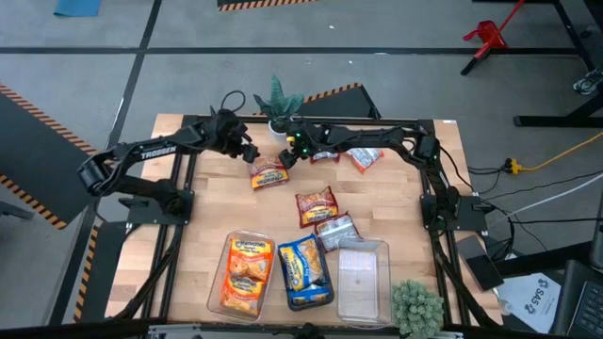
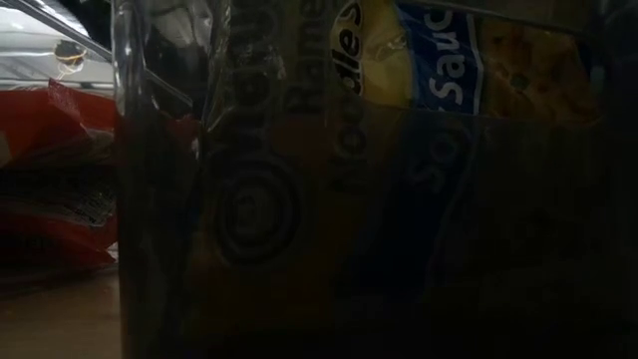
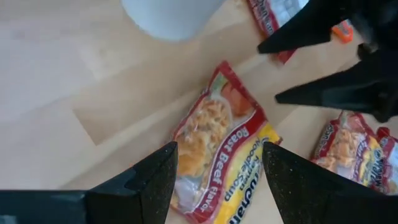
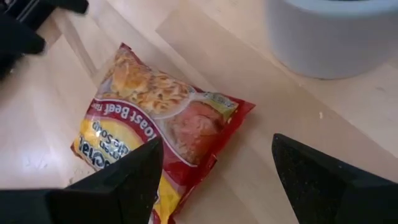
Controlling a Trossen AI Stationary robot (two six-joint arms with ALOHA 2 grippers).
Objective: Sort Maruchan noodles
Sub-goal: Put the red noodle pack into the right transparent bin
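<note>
High view: both arms reach to the far side of the table (image 1: 203,202), near a potted plant (image 1: 279,102). The left gripper (image 1: 249,148) and right gripper (image 1: 294,148) hang on either side of a red Roast Beef packet (image 1: 268,173) lying flat on the wood. Both wrist views show each gripper's fingers spread wide with nothing between them (packet below, untouched). One more red packet and an orange one lie beneath the right arm; another red packet (image 1: 316,206) and a silver packet (image 1: 335,230) lie mid-table. Along the near edge, one bin (image 1: 247,273) holds orange packets, a second bin (image 1: 304,273) blue-and-yellow, a third bin (image 1: 364,279) none.
</note>
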